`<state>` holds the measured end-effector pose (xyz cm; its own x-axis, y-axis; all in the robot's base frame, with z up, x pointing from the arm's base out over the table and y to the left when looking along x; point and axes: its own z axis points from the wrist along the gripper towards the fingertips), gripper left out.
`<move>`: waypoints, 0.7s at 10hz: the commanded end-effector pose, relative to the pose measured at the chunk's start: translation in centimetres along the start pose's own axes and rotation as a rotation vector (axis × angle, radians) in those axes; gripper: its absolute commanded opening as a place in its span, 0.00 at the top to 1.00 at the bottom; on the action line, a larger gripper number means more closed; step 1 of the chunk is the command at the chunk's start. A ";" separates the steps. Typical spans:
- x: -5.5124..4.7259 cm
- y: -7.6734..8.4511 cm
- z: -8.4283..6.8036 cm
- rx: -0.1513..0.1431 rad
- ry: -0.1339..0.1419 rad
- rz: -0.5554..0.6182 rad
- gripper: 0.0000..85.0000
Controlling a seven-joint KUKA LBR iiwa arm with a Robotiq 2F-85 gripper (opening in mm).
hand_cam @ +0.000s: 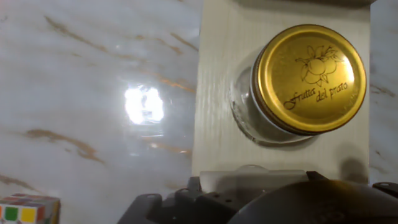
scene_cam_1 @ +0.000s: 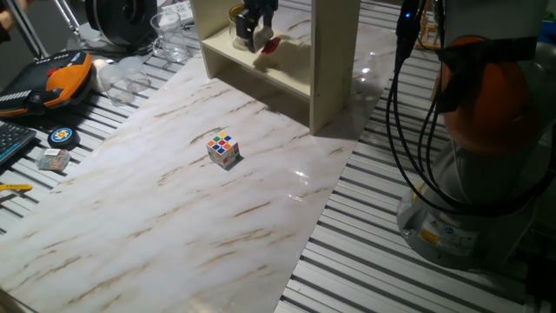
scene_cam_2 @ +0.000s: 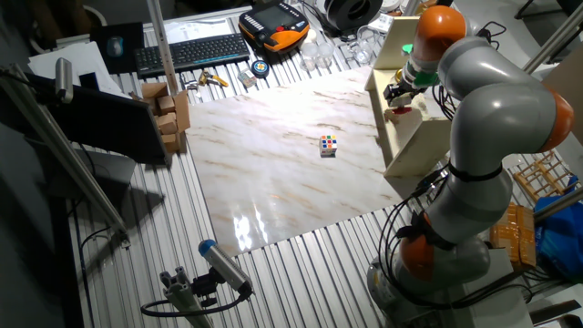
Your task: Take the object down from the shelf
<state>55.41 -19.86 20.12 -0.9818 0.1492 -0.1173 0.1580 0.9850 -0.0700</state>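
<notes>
Robot hand at the shelf, with a jar standing on the board.

A colored cube (scene_cam_1: 223,149) sits alone on the marble tabletop (scene_cam_1: 156,217). To the right, the cream shelf (scene_cam_1: 334,61) stands at the tabletop's far edge. The fingers (scene_cam_1: 254,33) reach inside it, near something red and white; I cannot tell if they are apart or together. From the hand view, a glass jar (hand_cam: 298,84) with a gold lid stands upright on the shelf board.
</notes>
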 end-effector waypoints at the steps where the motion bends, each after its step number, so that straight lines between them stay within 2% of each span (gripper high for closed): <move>1: 0.1 0.9 -0.3 0.000 0.003 0.015 1.00; 7: 1.4 6.2 -0.3 0.005 -0.004 0.099 1.00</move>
<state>54.97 -13.53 19.80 -0.9605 0.2465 -0.1289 0.2561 0.9646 -0.0637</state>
